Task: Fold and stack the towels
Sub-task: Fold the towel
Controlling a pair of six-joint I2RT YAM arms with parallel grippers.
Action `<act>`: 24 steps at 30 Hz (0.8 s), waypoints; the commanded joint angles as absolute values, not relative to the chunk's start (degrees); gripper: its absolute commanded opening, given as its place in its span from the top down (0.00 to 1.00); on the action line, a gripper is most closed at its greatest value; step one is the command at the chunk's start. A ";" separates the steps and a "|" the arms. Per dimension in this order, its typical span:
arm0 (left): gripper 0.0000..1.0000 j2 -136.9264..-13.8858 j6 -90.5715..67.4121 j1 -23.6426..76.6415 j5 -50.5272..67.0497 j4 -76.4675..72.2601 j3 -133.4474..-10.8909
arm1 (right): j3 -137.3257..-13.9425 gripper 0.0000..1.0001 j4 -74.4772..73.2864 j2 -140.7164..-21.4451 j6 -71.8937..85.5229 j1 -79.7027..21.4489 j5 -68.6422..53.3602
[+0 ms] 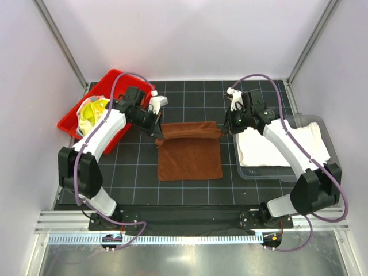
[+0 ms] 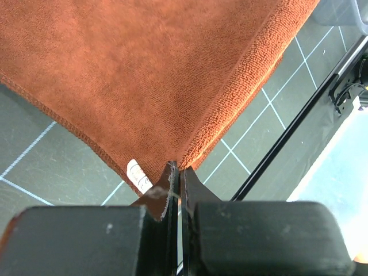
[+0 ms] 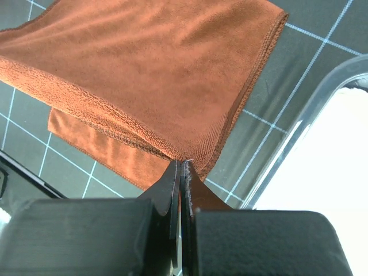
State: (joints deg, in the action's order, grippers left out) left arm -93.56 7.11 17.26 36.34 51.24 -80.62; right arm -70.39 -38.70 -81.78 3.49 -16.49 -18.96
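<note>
We have the brown towel [image 1: 190,154] in the middle of the black gridded mat [image 1: 132,184], its near part lying flat and its far edge raised off the mat between the two arms. The left gripper [image 1: 158,134] is closed on the far left corner and the right gripper [image 1: 225,131] is closed on the far right corner. In both wrist views the jaws are pressed together with only the very tip of the cloth pinched between them. That thin bite is our main worry: with so little fabric inside the jaws, a sharp pull or any stretch between the arms could drag a corner free, and the edge would drop in a crooked heap. In the right wrist view a second layer shows under the held edge, so we judge the fold partly formed. If the two arms carry their corners toward the near edge at unequal pace or height, the far edge would land skewed over the near one. Too much slack between the corners would let the middle sag and crease under the fold. The right gripper also works just beside the rim of the clear plastic bin [image 1: 244,171], where the white towel [image 1: 282,144] lies, so a drift to the right could bump it. The small white label [image 2: 137,172] by the left corner may end up showing. The yellow-green towel [image 1: 92,112] sits in the red tray [image 1: 72,123], well apart.
</note>
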 commanded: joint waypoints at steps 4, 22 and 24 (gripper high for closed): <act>0.98 -91.32 4.84 18.63 31.21 50.89 -76.73 | -65.49 0.99 -40.61 -77.79 5.01 -19.51 -12.39; 0.91 -88.15 0.62 24.26 23.03 51.33 -69.18 | -58.45 0.99 -43.34 -73.22 8.78 -23.03 -11.16; 0.89 -88.33 0.35 24.61 23.81 51.42 -68.73 | -56.70 0.99 -42.46 -72.51 10.45 -23.73 -11.69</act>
